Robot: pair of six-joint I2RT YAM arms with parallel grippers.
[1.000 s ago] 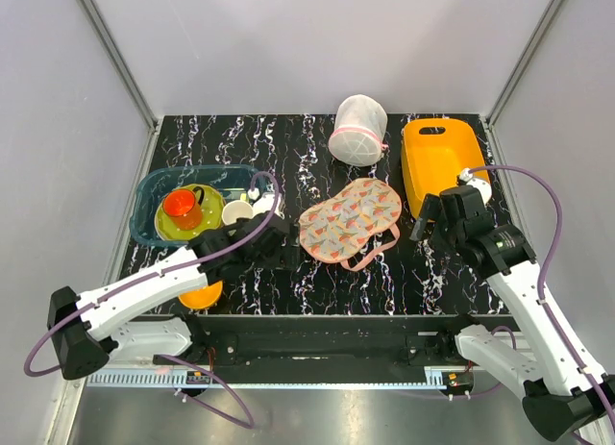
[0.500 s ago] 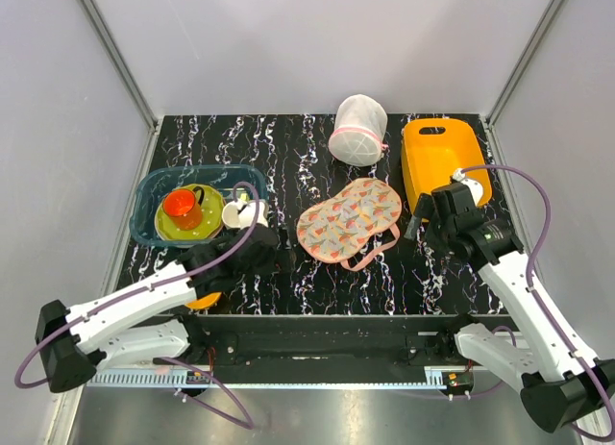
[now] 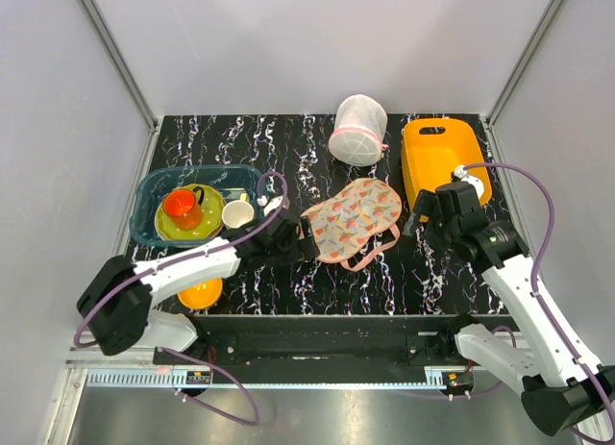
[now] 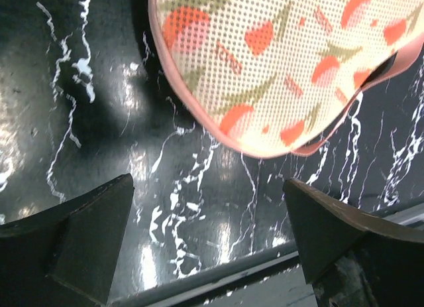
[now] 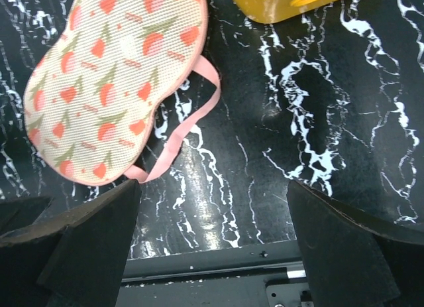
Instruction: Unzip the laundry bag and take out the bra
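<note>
The laundry bag [image 3: 351, 219] lies flat in the middle of the black marbled table, beige-pink with orange and green print and pink edging; I see no opening in it. It also shows in the left wrist view [image 4: 278, 61] and the right wrist view [image 5: 112, 81], with a pink strap loop [image 5: 189, 124] at its near side. My left gripper [image 3: 296, 239] is open and empty, close to the bag's left end. My right gripper [image 3: 420, 217] is open and empty, right of the bag beside the orange tub. The bra is hidden.
An orange tub [image 3: 437, 157] stands at the back right. A rounded white mesh bag [image 3: 358, 130] with a pink band sits behind the laundry bag. A teal bin [image 3: 154, 190] at the left holds a green plate, a red cup and a white cup. An orange bowl [image 3: 200, 295] sits near the front edge.
My left gripper swung back toward the front left, then moved right up to the bag's left end. My right gripper shifted slightly left and back. The bag has not moved.
</note>
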